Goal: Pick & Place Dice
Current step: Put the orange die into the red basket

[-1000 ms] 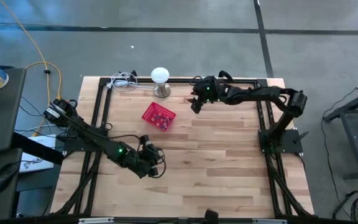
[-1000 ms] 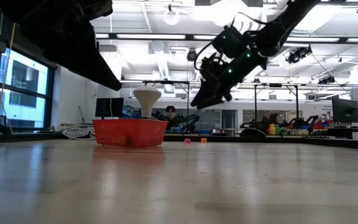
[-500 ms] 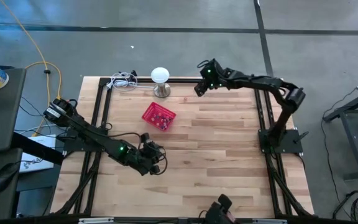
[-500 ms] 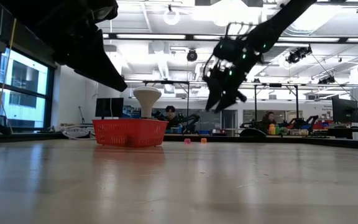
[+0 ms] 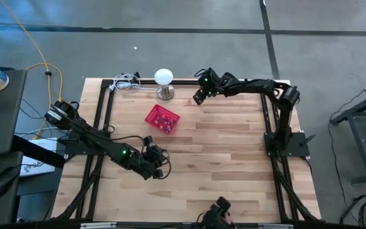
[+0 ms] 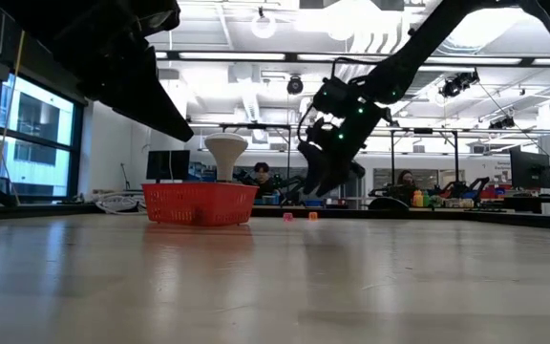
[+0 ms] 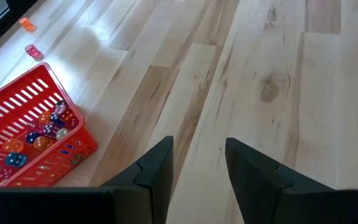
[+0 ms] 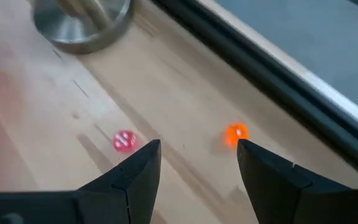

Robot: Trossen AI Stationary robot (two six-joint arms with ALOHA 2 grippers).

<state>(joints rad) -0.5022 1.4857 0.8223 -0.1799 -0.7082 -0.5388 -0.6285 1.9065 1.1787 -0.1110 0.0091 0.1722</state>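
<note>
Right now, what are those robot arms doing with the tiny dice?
The right gripper hangs open at the table's far edge, above a pink die and an orange die lying loose on the wood near a metal stand. It holds nothing. The red basket already has many dice inside. The left gripper waits open and empty nearer the table's front.

Metal base (image 8: 82, 25) beyond right gripper (image 8: 197, 155): cut off at edge, blurred. Pips on nearby pink die (image 8: 124, 141), orange die (image 8: 236, 133): unreadable.

No readable text, labels or numbers.
</note>
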